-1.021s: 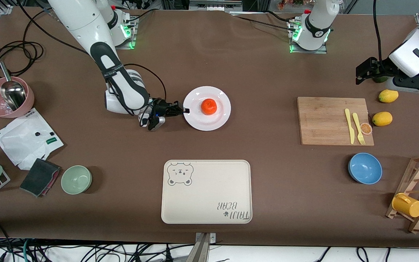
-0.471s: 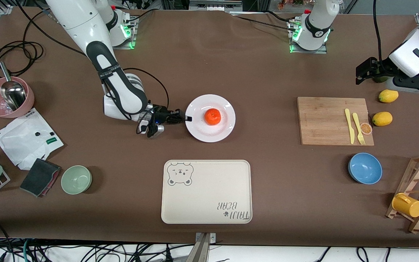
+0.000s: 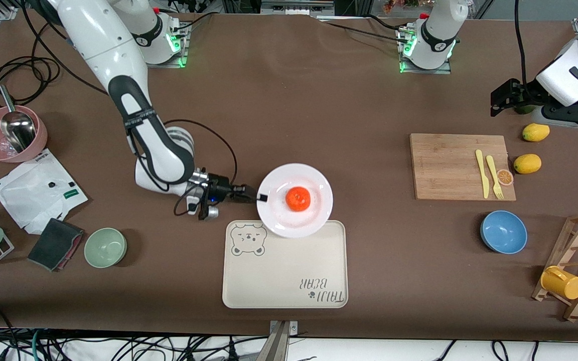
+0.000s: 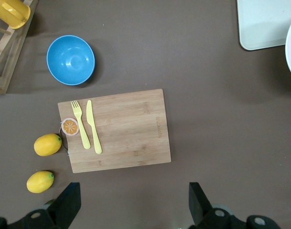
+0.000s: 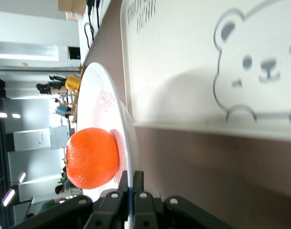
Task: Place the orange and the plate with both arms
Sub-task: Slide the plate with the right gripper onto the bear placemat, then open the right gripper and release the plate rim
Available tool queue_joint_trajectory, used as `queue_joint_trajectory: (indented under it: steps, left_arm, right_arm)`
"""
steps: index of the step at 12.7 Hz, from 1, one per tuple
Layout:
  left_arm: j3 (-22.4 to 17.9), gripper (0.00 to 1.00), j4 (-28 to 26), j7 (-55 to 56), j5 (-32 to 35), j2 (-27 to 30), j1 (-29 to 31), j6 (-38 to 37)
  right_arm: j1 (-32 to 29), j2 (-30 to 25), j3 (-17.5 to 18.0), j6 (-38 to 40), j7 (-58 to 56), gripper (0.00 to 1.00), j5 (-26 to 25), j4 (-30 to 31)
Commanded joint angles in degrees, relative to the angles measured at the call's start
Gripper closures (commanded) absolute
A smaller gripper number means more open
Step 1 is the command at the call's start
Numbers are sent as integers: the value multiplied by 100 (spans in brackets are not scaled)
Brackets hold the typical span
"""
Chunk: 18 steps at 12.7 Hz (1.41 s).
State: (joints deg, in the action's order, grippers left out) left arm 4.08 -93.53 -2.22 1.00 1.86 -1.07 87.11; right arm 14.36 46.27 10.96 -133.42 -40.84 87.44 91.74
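I hold the bear-printed tray [image 3: 284, 264] as target: my right gripper [image 3: 260, 197], clamped on the white plate [image 3: 295, 207] rim above the tray's edge, must stay level so the orange [image 3: 298, 198] sits; left gripper [image 3: 500, 98] waits spread over the lemons' corner

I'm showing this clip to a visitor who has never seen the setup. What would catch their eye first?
Probably the bright orange on the white plate, which the right gripper holds by the rim in the air, over the edge of the cream bear-printed tray farther from the front camera. The left gripper waits open above the table, near two lemons at its arm's end.
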Motion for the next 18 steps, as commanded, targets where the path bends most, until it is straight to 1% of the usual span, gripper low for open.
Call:
queue_joint_trajectory:
  steps: [1, 2, 3, 5, 7, 12, 13, 14, 16, 18]
  left_arm:
    - [40, 0, 107, 143, -64, -28, -25, -89]
    - [66, 0, 107, 143, -64, -28, -25, -89]
    - [66, 0, 107, 143, -64, -28, -25, -89]
    - [66, 0, 116, 143, -64, -28, -25, -89]
    - [66, 0, 107, 143, -64, -28, -25, -89]
    - [66, 0, 107, 143, -64, -28, -25, -89]
    - [66, 0, 107, 143, -64, -28, -25, -89]
    - [66, 0, 107, 143, -64, -28, -25, -89]
    - [75, 0, 107, 143, -64, -28, -25, -89]
    - [75, 0, 107, 143, -64, -28, -25, -89]
  right_arm:
    - [-21, 1170, 2, 114, 348, 100, -42, -1611]
    - [-3, 1478, -93, 106, 471, 100, -112, -2068]
    - [23, 1672, -216, 114, 594, 100, -278, -2377]
    - [41, 1884, -436, 106, 718, 100, -560, -2739]
    - [50, 1921, -577, 106, 735, 100, -824, -2829]
    - [102, 1973, -578, 44, 771, 100, -825, -2828]
    - [111, 1991, -569, 44, 771, 95, -825, -2828]
    - [111, 2000, -569, 35, 779, 81, -816, -2820]
    - [111, 1991, -578, 35, 779, 62, -825, -2820]
    - [111, 1956, -578, 53, 815, 55, -895, -2793]
